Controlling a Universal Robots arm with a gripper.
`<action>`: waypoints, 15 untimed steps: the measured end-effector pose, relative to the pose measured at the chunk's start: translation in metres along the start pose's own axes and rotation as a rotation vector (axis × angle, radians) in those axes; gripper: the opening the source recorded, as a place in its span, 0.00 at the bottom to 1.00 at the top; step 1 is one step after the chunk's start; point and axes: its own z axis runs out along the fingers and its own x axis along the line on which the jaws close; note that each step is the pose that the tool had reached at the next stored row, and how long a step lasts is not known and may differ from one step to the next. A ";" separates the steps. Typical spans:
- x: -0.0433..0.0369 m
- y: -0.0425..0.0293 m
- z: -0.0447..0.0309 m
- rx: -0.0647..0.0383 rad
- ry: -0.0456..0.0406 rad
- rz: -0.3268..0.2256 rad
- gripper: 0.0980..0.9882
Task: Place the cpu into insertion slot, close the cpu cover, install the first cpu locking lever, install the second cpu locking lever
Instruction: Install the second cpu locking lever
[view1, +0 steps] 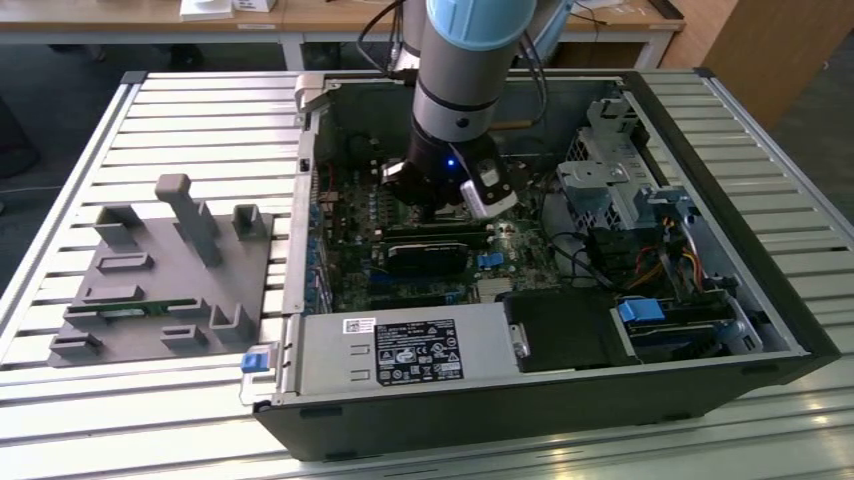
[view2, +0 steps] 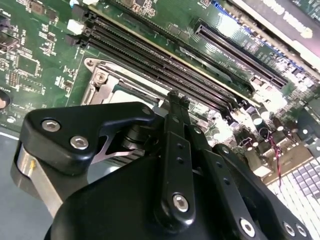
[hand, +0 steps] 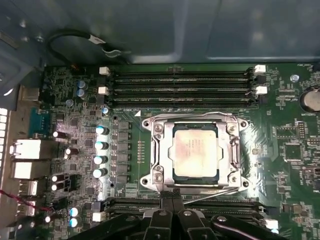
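Observation:
In the first wrist view the cpu (hand: 195, 150), a dull silver-beige square, lies flat in the insertion slot (hand: 235, 127) on the green motherboard. The cpu cover (hand: 161, 150), a silvery frame, lies down around the chip, its cut-out showing the chip's face. My gripper (hand: 172, 199) is shut at the socket's near edge, with nothing seen between the fingers. A thin metal lever rod (hand: 215, 192) slants away from the fingertips along that edge. In the second wrist view the gripper (view2: 177, 100) tips sit just over the socket's rim (view2: 102, 77). In the exterior view the gripper (view1: 430, 208) reaches down inside the open computer case.
Long black memory slots (hand: 185, 82) run beyond the socket, and more lie under the fingers. Capacitors (hand: 100, 145) stand beside the socket. A black card (view1: 427, 250), the power supply (view1: 400, 350) and a drive cage (view1: 614, 170) crowd the case. A grey fixture block (view1: 160, 280) sits on the exterior view's left.

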 end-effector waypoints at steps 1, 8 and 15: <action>0.0001 -0.0004 0.0009 -0.002 0.0001 0.000 0.01; 0.0019 -0.0084 0.0018 -0.015 0.0003 -0.001 0.01; 0.0118 -0.0105 0.0072 -0.028 0.0003 -0.002 0.01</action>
